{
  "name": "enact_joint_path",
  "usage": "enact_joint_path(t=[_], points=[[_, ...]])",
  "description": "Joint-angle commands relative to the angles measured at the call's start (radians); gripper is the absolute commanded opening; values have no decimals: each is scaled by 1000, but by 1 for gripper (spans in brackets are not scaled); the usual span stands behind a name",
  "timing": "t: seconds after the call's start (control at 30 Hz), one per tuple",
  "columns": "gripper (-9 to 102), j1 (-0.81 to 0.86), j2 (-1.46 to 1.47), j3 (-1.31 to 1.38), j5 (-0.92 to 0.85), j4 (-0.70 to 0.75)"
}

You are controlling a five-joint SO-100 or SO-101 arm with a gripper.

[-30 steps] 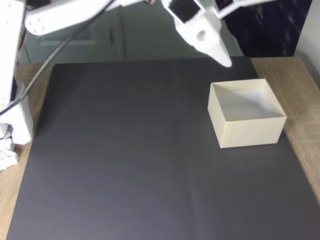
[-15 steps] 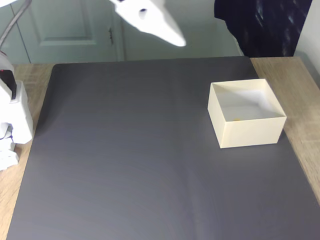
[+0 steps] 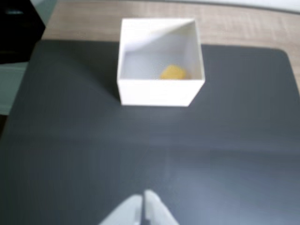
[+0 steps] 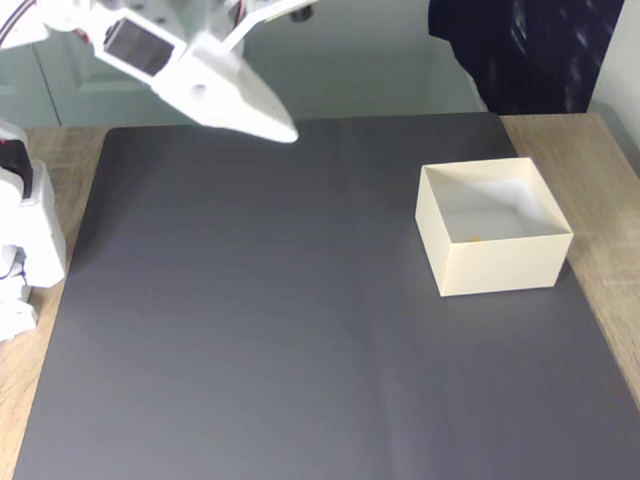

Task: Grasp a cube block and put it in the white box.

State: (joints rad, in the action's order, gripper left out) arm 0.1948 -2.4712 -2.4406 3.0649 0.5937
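Wrist view: gripper (image 3: pixel 143 196) at near edge, jaws pressed together, holding nothing, over black mat (image 3: pixel 93 154). Farther on, the white box (image 3: pixel 159 91) sits on the mat, cube block (image 3: pixel 172 72) inside on its floor. Beyond, wooden tabletop (image 3: pixel 234 23). Fixed view: pale door (image 4: pixel 130 60) and dark cloth (image 4: pixel 520 50) behind.

Dark grey mat (image 4: pixel 260 320) lies flat across the middle, a faint crease running down it | wooden tabletop (image 4: pixel 600 200) peeks out along the mat's left and right edges | pale panelled door (image 4: pixel 140 60) stands behind the mat's far edge | dark cloth (image 4: pixel 520 50) hangs beyond the mat's far right corner
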Motion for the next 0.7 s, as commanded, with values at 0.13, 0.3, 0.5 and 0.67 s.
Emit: enact_joint_path(t=[0.13,0.3,0.5,0.67], points=[[0,3,-238,-239,-11,-51],[0,17,-411,-400,-15,-55],[0,28,-534,-508,-11,-32],[0,26,-609,-577,-12,-8]])
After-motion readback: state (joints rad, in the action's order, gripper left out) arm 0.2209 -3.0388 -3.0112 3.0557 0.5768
